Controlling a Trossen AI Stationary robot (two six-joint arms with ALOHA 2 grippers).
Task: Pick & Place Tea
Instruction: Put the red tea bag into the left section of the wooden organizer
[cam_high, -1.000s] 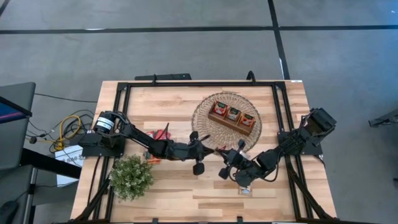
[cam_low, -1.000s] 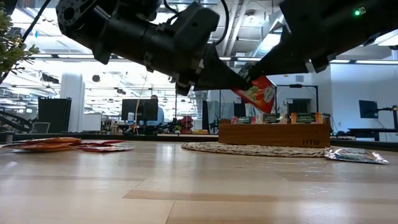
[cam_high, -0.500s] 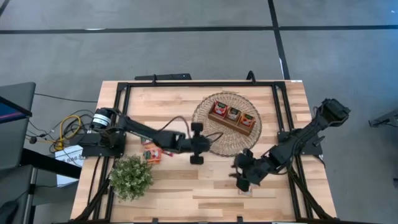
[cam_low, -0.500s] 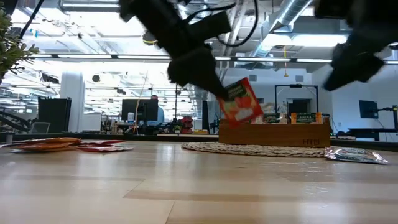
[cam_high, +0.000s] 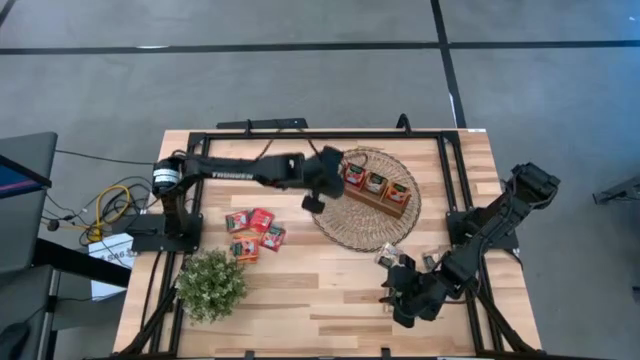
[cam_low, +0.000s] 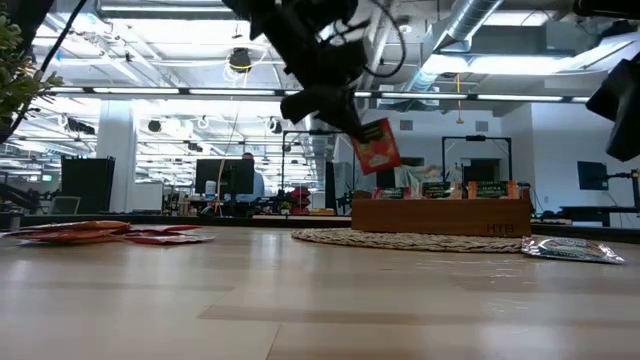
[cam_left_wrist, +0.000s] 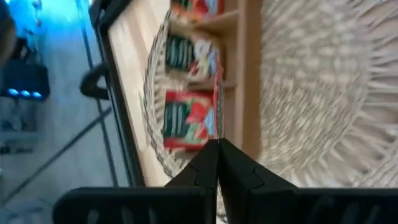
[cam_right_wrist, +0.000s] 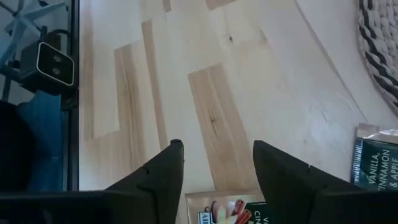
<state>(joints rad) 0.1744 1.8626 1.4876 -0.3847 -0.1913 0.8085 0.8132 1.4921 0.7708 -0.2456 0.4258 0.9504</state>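
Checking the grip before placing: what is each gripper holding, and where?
Left gripper pinches a red square tea sachet by its upper corner. Right gripper holds nothing.

A light wooden table (cam_high: 330, 300) with a black frame carries everything. A round woven mat (cam_high: 352, 222) lies right of centre toward the far side. A cluster of red and orange tea sachets (cam_high: 254, 232) lies flat on the left half, with a bushy potted plant (cam_high: 211, 284) nearer on that side. Two green-and-white sachets (cam_high: 388, 256) lie near the mat's near edge.
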